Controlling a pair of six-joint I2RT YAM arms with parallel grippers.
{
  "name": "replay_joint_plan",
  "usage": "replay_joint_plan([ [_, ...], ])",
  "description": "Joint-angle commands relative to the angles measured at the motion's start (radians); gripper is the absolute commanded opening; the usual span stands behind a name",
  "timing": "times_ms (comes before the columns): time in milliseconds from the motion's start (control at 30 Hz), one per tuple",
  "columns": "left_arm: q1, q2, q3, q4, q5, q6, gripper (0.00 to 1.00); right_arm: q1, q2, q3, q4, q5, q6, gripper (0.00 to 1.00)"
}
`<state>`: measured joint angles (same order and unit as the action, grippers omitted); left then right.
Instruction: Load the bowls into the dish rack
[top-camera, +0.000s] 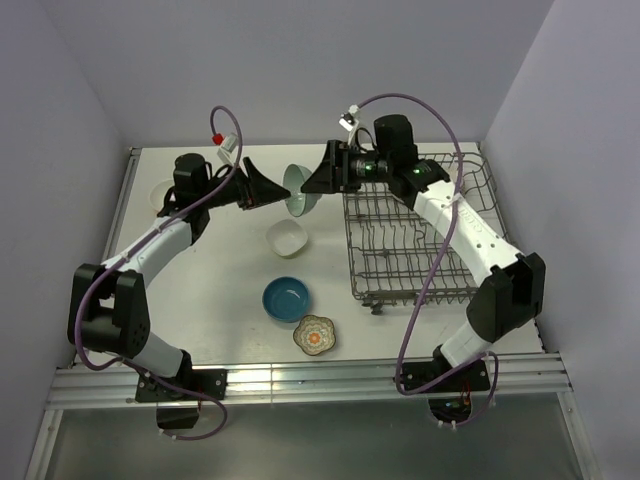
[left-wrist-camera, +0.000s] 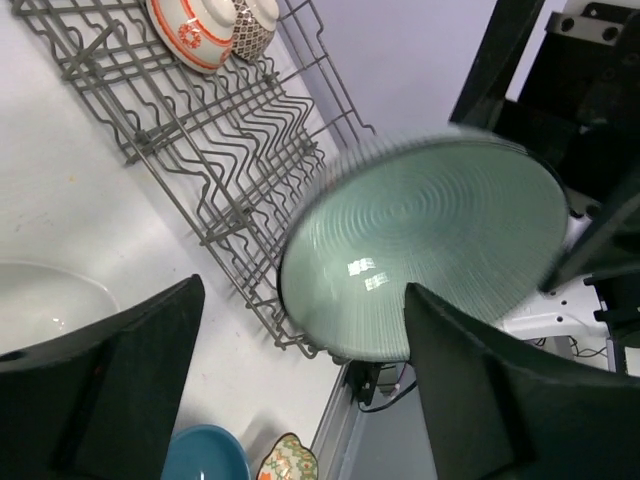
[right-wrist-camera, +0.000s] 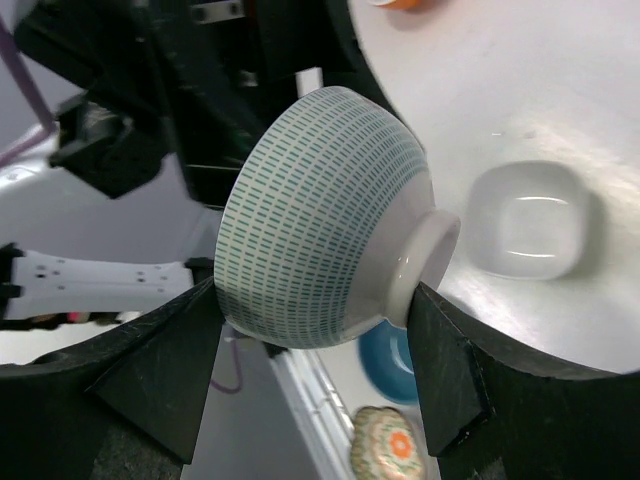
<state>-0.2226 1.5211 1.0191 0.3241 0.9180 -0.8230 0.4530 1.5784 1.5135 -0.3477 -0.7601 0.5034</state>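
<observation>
Two bowls, the orange-white bowl (left-wrist-camera: 190, 30) and the grey patterned bowl (left-wrist-camera: 255, 22), sit in the dish rack (top-camera: 400, 250) by the tabletop's (top-camera: 215, 295) right edge. The right fingers (top-camera: 322, 172) grip the teal bowl (top-camera: 298, 190) in mid-air just left of the rack, while the left fingers (top-camera: 262, 185) gape empty. The white bowl (top-camera: 287, 238), blue bowl (top-camera: 286, 298) and floral bowl (top-camera: 316, 335) are not yet loaded.

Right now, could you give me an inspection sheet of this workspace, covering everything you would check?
Surface: white table.
Job's things: dish rack holds the orange-white bowl and grey patterned bowl at one end; white squarish bowl, deep blue bowl and floral bowl sit on the table; pale teal bowl is in the air.
Clutter: pale round shape by the left arm, cannot tell what.
Grippers: right gripper shut on the pale teal bowl; left gripper open, facing it.
Cables: purple cables loop above both arms.
Surroundings: plain lilac walls.
</observation>
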Motion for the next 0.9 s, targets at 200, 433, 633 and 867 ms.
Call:
replay_joint_plan([
  [200,0.061,-0.079,0.064,-0.112,-0.005,0.111,0.99,-0.145,-0.038,0.128,-0.223,0.068,-0.475,0.0],
  [433,0.103,-0.124,0.101,-0.201,-0.008,0.159,0.99,-0.183,-0.011,0.165,-0.343,0.272,-0.928,0.0],
  [633,0.124,-0.125,0.124,-0.246,-0.016,0.156,0.99,-0.186,0.035,0.123,-0.283,0.43,-1.129,0.0],
  [867,0.154,-0.116,0.093,-0.232,-0.005,0.114,1.0,-0.191,0.089,0.05,-0.148,0.536,-1.31,0.0],
])
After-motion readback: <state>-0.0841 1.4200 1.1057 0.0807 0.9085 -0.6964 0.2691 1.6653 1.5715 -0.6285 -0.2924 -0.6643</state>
